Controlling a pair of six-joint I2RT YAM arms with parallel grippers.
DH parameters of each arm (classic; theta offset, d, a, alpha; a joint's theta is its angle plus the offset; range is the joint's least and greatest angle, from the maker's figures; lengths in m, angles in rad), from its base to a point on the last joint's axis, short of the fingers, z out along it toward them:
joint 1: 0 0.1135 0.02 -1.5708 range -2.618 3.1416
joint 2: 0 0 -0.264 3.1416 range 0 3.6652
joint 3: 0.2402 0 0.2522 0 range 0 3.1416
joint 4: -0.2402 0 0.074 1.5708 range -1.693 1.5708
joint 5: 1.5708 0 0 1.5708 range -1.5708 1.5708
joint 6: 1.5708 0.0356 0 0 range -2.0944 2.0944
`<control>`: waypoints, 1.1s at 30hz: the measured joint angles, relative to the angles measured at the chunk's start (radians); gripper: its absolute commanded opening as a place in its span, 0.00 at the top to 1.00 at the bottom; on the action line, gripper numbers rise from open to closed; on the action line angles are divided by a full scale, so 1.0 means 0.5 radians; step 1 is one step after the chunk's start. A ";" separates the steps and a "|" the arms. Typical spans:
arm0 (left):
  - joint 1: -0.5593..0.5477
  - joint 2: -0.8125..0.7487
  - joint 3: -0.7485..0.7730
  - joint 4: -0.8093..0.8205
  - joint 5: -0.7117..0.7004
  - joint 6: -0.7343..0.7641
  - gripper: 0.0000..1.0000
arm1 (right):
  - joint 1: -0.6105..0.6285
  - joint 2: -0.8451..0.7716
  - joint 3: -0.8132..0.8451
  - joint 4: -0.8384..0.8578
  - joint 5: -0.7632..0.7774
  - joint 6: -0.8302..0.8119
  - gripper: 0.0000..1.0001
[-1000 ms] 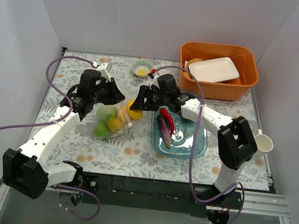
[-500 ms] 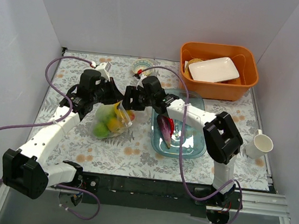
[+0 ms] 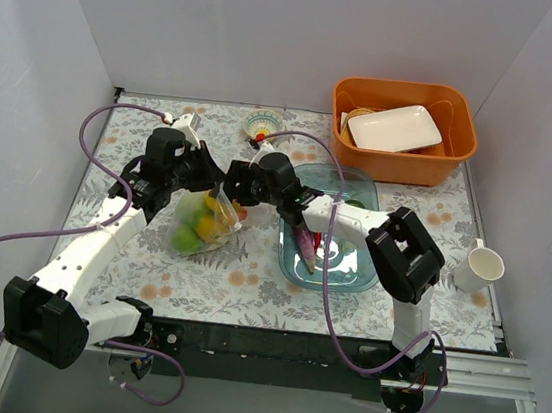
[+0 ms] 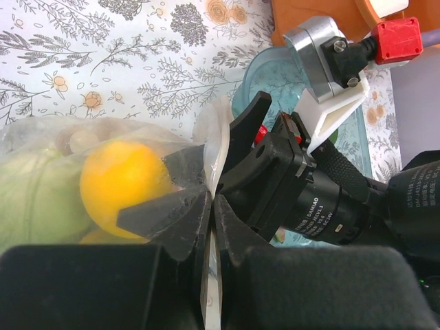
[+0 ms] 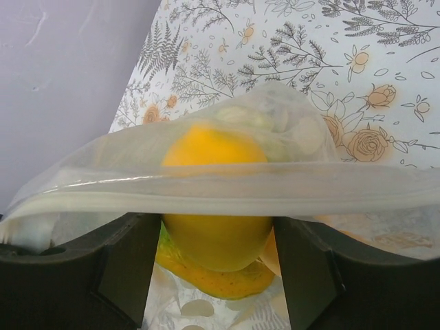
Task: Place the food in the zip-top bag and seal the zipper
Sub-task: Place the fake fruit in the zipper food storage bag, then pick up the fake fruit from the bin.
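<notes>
Zip-top bag (image 4: pixel 41 148) in left end effector (image 4: pixel 212 203)

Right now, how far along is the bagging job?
Green and yellow fruit already sit in the zip-top bag. The left gripper pinches its mouth edge while the right gripper holds an orange fruit at the opening. The eggplant and chilli wait in the blue tray; the zipper is unsealed.
</notes>
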 measured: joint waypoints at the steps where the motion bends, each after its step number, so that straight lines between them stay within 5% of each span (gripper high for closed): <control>1: 0.000 0.000 0.001 -0.001 -0.004 -0.002 0.96 | 0.002 0.001 -0.017 0.027 0.004 0.004 0.21; 6: -0.001 -0.011 0.001 -0.016 -0.029 -0.013 0.95 | 0.002 -0.017 -0.169 0.154 0.031 0.003 0.04; 20: -0.001 -0.048 0.001 -0.021 -0.124 -0.028 0.94 | -0.005 -0.349 -0.336 0.182 0.163 -0.129 0.05; 33: -0.001 -0.065 0.001 -0.031 -0.178 -0.050 0.95 | -0.130 -1.056 -0.490 -0.638 0.942 -0.317 0.02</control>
